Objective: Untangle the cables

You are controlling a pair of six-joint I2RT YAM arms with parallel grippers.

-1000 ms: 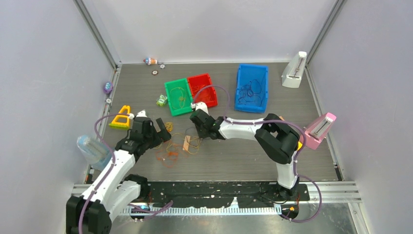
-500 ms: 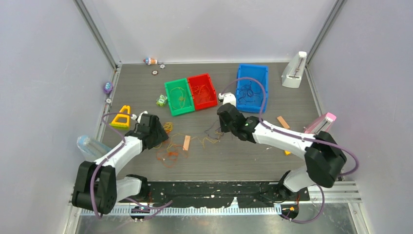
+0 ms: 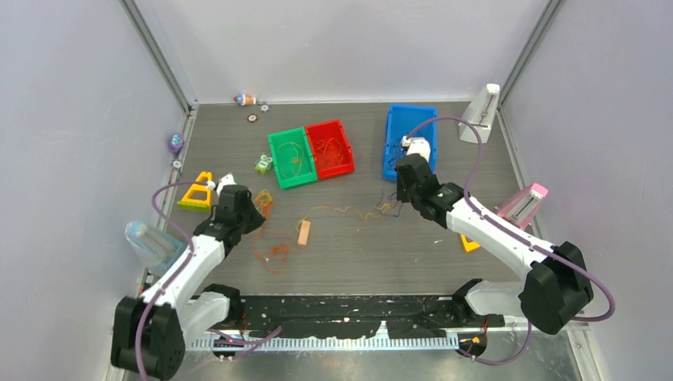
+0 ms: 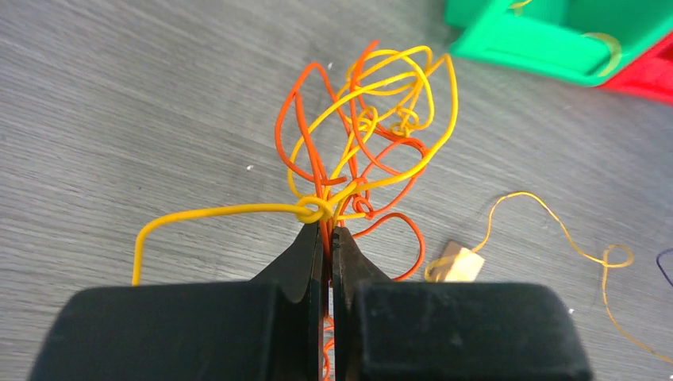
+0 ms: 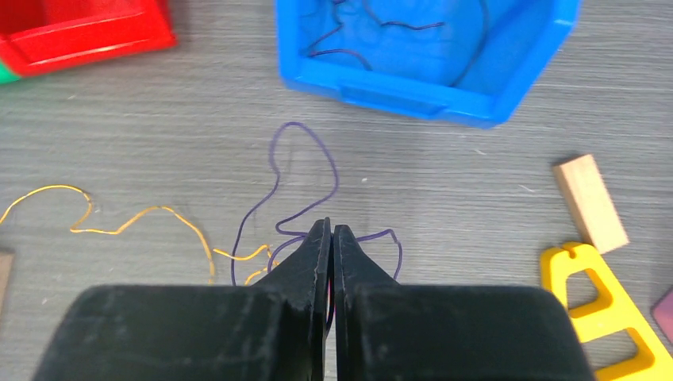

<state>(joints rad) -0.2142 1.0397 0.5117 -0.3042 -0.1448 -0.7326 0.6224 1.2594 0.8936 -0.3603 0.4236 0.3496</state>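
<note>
Left gripper (image 4: 327,232): pinched tight on the yellow-and-orange tangle (image 4: 361,127); loops fan toward 12 o'clock
Right gripper (image 5: 331,232): clamped on the purple cable (image 5: 274,163); blue bin (image 5: 381,91) at 12 o'clock
Yellow strand (image 3: 349,209): on the table (image 3: 357,258) between both grippers

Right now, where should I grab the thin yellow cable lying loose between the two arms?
Take the yellow cable at its wavy middle stretch, from straight above, fingers across the strand. There it lies flat and alone on the table; its right end crosses the purple cable.
</note>
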